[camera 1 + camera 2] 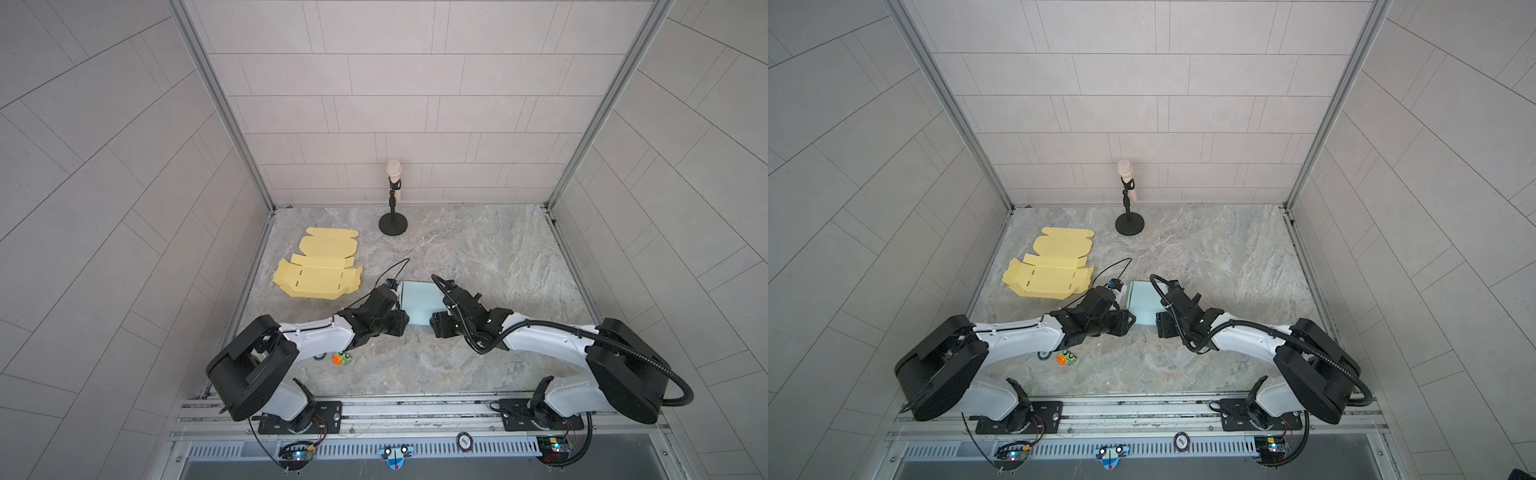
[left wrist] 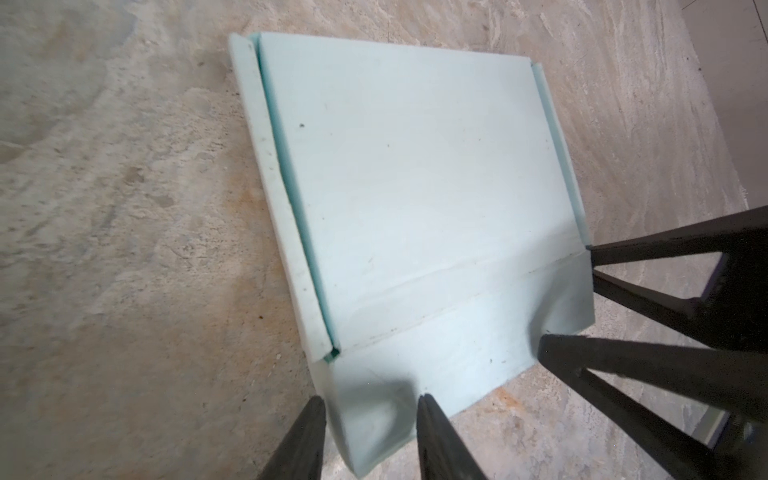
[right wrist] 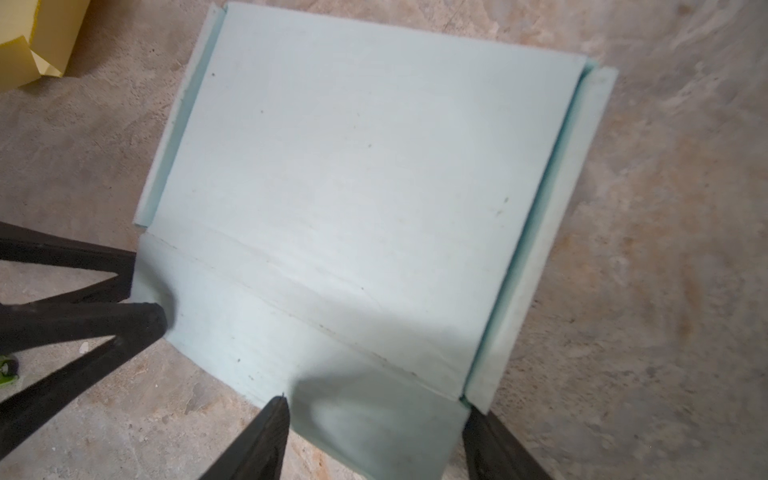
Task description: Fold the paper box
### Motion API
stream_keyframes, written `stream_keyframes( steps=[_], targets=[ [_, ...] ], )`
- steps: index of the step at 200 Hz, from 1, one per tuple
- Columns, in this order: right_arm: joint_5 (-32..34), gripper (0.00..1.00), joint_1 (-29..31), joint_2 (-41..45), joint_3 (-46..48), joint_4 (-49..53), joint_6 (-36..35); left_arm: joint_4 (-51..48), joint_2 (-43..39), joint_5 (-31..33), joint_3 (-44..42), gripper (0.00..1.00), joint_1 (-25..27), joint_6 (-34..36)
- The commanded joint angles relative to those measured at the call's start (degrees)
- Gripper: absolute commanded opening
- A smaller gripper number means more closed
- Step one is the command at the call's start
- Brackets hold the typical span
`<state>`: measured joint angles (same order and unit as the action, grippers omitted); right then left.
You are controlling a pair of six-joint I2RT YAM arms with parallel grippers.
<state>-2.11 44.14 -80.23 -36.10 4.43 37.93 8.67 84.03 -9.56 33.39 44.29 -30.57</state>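
The paper box is pale blue-green and lies flat mid-table, with narrow side strips folded up along two edges. Its near flap curls up slightly off the table. In the left wrist view my left gripper stands open, its fingertips either side of the flap's left corner. My right gripper is open too, astride the flap's right corner, one finger partly hidden behind the side strip. Each wrist view also shows the opposite gripper's fingers at the flap's other corner.
A flat yellow box blank lies on the table to the left of the blue-green box. A microphone on a black stand is at the back. A small orange and green object sits under the left arm. Walls close in three sides.
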Motion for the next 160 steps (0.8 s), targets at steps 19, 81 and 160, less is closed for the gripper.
stream_keyframes(
  steps=[19,81,160],
  targets=[
    [1.1,0.68,0.3,-1.9,0.0,-0.5,0.3,-0.7,1.7,1.6,0.5,0.38,0.4,1.1],
    [1.3,0.67,0.3,-2.4,-0.5,-0.1,0.0,-1.2,2.6,2.3,1.6,0.36,0.4,1.5],
    [5.2,0.80,-0.4,2.8,-2.7,7.5,-3.0,-1.5,2.9,2.3,2.3,0.36,0.4,1.7]
  ],
)
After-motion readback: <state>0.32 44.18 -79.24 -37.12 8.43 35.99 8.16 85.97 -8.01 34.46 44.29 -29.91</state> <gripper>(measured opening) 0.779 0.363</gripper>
